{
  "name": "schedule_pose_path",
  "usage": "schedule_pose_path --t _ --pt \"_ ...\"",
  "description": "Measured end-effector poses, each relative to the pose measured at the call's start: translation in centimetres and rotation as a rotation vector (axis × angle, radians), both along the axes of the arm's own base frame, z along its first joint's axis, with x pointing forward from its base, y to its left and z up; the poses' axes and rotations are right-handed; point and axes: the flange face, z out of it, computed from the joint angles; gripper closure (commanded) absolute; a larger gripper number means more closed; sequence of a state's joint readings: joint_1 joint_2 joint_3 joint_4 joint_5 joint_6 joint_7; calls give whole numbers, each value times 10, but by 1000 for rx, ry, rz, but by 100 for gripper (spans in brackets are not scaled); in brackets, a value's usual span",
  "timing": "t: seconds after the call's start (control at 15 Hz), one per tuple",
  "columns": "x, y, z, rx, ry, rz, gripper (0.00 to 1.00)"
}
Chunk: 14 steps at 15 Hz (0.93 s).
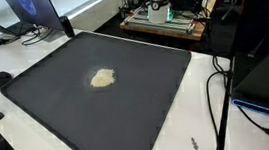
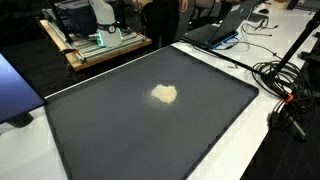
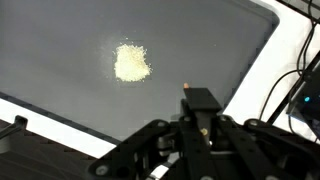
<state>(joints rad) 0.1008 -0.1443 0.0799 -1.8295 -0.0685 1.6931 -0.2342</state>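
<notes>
Crumbs or some like pale grains form a small loose heap (image 3: 131, 62) near the middle of a dark mat (image 3: 50, 40), which covers most of the white surface (image 1: 204, 118). In the wrist view the heap lies at about ten o'clock from the gripper (image 3: 190, 95), clearly apart from it. The gripper's fingers are nearly closed and most likely hold a small item.

The main hazard is probably scatter. The heap is unbound, so a fast or low sweep by the closed fingers would likely fling grains across the mat rather than move them together. Coming down too hard could catch the mat and drag or ruck it, spilling the heap. Cables (image 3: 285, 95) trail over the surface at three o'clock, just off the mat's edge, and a wide swing that way might snag them.
</notes>
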Motion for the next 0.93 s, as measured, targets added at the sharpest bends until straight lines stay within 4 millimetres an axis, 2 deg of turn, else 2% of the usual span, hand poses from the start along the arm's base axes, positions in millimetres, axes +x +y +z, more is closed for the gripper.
schedule_pose_path --t 0.13,0.27,0.47,0.67,0.93 --pt "8 4 -10 1 2 3 97" --pt "23 15 -34 -1 7 -7 97" --pt "56 29 -92 -70 4 -86 97" --pt "86 28 -147 -157 7 -203 97" --pt "122 26 -204 -230 22 -350 97"
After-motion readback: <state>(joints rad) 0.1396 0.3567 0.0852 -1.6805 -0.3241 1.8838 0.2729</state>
